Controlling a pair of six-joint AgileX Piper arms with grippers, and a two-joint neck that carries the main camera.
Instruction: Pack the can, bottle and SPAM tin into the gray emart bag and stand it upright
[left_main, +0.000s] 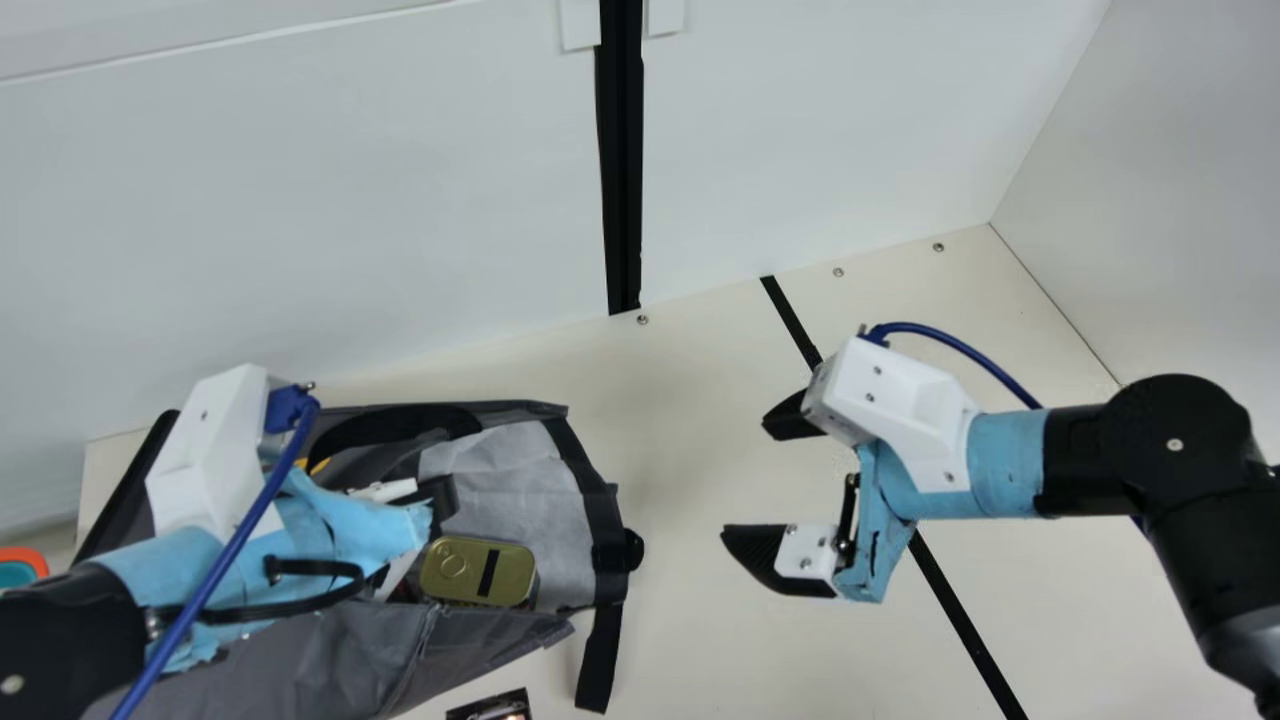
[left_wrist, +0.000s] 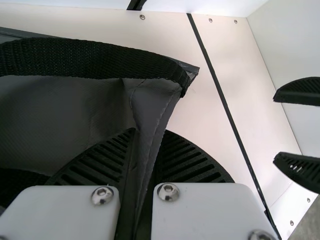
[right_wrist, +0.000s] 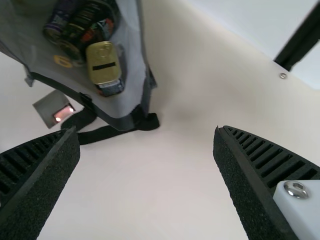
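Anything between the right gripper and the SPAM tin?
Low and sideways, the gray emart bag's black-trimmed edge lies between the right gripper and the SPAM tin, which lies inside. From above, nothing visible covers the tin.

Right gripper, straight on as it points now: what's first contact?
Probably the black-trimmed edge of the bag, ahead of the right gripper in the main view. Height is hard to judge, so it might clear that edge or touch the table first.

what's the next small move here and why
I'd probably bring the right gripper to the unheld edge of the gray bag's mouth: it hangs open and free beside it, the left gripper already pinches the bag, and the SPAM tin sits inside.
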